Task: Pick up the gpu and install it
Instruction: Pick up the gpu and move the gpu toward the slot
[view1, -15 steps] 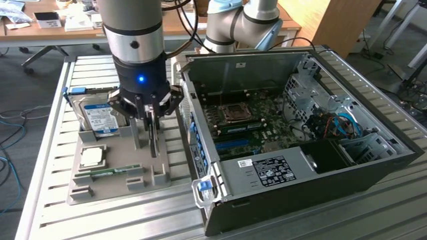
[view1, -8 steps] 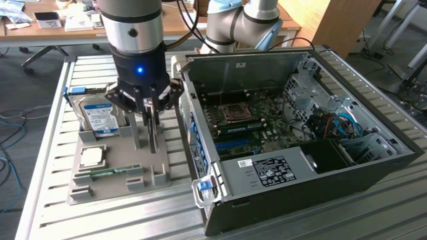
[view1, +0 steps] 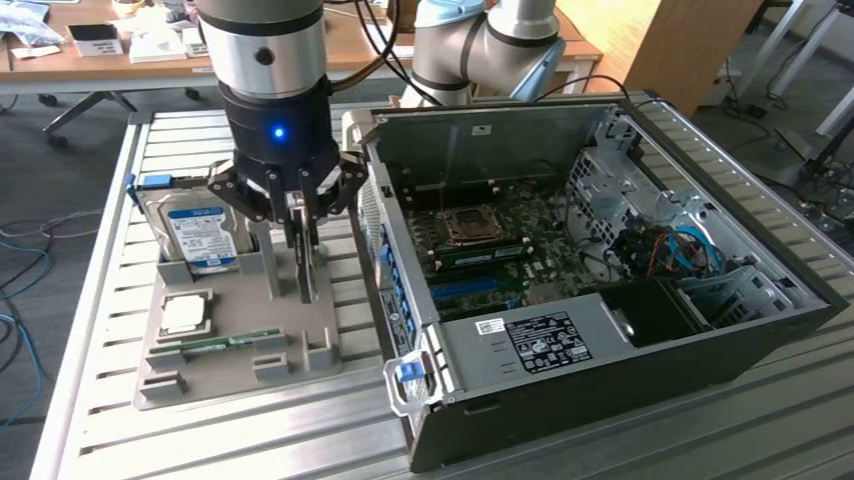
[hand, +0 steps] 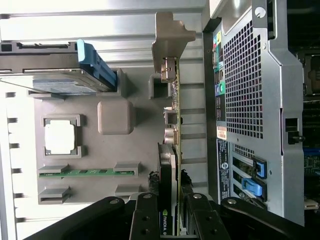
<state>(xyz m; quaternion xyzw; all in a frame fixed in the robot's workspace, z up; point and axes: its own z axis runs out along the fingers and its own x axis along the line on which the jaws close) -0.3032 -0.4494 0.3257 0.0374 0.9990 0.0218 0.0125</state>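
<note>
A thin green circuit-board gpu (view1: 307, 270) (hand: 170, 165) with a black cooler on one face stands on edge between the jaws of the silver-and-black robot arm (view1: 274, 80). The jaws are partly closed, and their black fingers (hand: 146, 220) press against the card's two faces, so the card is gripped.

The card's long silvery metal bracket (hand: 170, 32) is at the end away from the jaws. The card hangs over the edge of a grey plastic parts tray (view1: 234, 375) (hand: 90, 135) that lies nearest the computer. I cannot tell whether its lower edge still sits in the tray's slot.

On the same tray:
- A silver hard drive with a blue label (view1: 200, 235) (hand: 55, 70) stands upright in its holder, just beside the jaws.
- A square silvery processor chip (view1: 184, 315) (hand: 60, 138) lies flat in a recess.
- A narrow green memory stick (view1: 220, 343) (hand: 87, 172) lies in clips next to the chip.

The tray rests on a slatted metal surface (view1: 94, 300) (hand: 100, 25). Beside it, on the exterior view's right, lies an open black-and-grey computer case (view1: 747, 200) (hand: 250, 100). Its side is off, showing the green motherboard (view1: 521, 240) and an empty processor socket (view1: 470, 225). Blue plastic latches (hand: 252, 175) sit on the case's perforated rear panel, close to the held card.
</note>
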